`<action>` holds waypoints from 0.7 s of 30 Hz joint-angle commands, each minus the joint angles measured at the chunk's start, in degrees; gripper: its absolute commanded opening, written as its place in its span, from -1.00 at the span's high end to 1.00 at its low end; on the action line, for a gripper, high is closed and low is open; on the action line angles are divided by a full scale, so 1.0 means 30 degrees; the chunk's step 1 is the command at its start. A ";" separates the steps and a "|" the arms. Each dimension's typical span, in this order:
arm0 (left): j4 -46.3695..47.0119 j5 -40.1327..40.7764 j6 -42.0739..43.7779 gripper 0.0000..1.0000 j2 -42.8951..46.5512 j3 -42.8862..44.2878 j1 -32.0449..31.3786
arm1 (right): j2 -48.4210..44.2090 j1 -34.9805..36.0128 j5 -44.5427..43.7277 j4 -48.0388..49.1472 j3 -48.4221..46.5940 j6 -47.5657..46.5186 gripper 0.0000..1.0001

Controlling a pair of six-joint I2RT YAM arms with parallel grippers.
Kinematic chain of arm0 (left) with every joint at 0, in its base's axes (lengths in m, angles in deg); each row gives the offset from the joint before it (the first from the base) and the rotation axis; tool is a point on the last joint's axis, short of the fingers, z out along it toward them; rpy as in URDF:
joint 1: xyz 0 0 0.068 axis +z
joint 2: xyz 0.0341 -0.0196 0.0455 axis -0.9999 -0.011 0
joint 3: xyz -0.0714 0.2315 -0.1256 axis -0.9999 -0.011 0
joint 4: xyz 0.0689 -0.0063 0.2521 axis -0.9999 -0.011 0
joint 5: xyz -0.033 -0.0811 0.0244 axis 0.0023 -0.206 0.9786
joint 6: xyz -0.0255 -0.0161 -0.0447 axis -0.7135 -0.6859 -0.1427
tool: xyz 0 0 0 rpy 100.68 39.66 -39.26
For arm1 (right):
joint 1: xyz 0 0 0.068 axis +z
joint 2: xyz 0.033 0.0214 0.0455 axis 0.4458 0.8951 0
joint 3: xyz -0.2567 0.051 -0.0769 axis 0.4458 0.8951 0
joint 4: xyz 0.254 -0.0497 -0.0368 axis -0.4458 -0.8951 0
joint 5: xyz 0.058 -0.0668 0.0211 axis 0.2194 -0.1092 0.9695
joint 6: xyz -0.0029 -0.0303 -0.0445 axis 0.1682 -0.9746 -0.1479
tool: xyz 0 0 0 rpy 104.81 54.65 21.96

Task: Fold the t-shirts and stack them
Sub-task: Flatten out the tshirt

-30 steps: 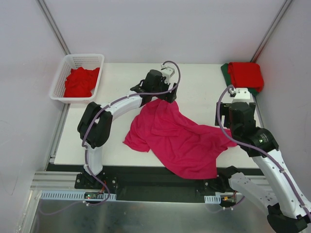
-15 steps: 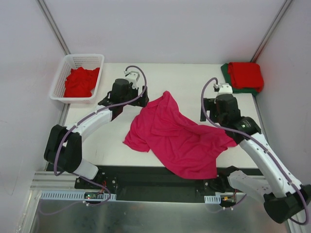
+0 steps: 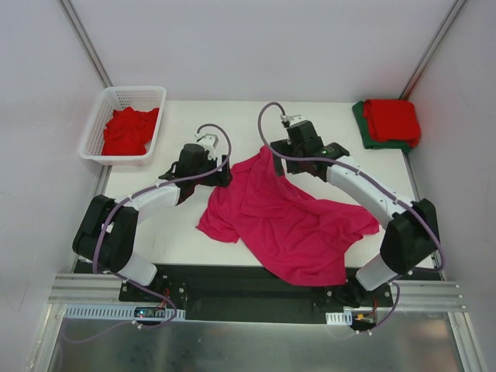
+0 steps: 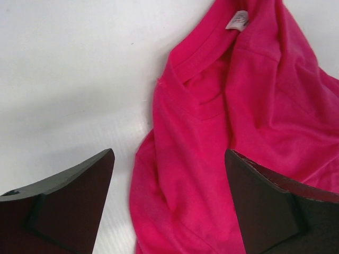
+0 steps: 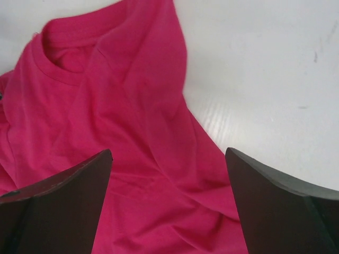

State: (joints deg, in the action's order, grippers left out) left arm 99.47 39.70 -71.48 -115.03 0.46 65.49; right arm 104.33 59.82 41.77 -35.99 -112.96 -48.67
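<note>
The left gripper (image 3: 220,172) has its jaws spread wide and holds nothing; in its wrist view one finger (image 4: 69,206) sits over bare table and the other over pink cloth. The right gripper (image 3: 284,163) is just as wide apart and just as empty, with its fingers (image 5: 58,203) straddling a ridge of the same cloth (whether either gripper touches the fabric cannot be told). Both are aimed at the pink shirt (image 3: 287,217) from opposite sides of its far end, the left one at its left edge and the right one by the collar (image 5: 53,69). The shirt is a bright magenta, soft and unfolded. It lies rumpled in diagonal creases across the middle of the table (image 3: 170,225), with its neck toward the far edge. A sleeve reaches out to the left, another flap reaches toward the right edge, and the bottom hem droops over the near edge. A small white label (image 4: 237,20) shows inside the ribbed neckband. At the far right corner a folded red shirt (image 3: 391,120) rests squarely on a green shirt (image 3: 359,122), whose dark edge shows along the left side and below. At the far left corner stands a white lattice basket (image 3: 116,94), partly past the table's left edge, with a loose red shirt (image 3: 128,129) bunched inside it.
</note>
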 commanded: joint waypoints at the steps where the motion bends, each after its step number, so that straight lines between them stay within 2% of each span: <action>1: 0.1338 -0.0345 -0.0297 -0.65 0.0429 -0.0652 0.0869 | 0.1539 0.0780 0.0335 0.0496 -0.2001 -0.0258 -0.84; 6: 0.1367 -0.0345 -0.0210 -0.50 0.0342 -0.0947 0.1367 | 0.3327 0.1248 0.1009 0.0818 -0.2645 0.0181 -0.75; 11: 0.1805 -0.0403 -0.0210 -0.49 -0.0242 -0.0888 0.1485 | 0.4762 0.1717 0.1360 0.0789 -0.3581 0.0153 -0.75; 21: 0.2451 -0.0930 -0.0444 -0.47 -0.1504 -0.0185 0.1543 | 0.7430 0.2099 0.1800 0.0291 -0.5925 0.0064 -0.64</action>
State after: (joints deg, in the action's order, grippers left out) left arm 103.91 38.68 -71.98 -118.98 -2.01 69.60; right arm 125.45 65.96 46.05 -34.76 -126.80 -48.82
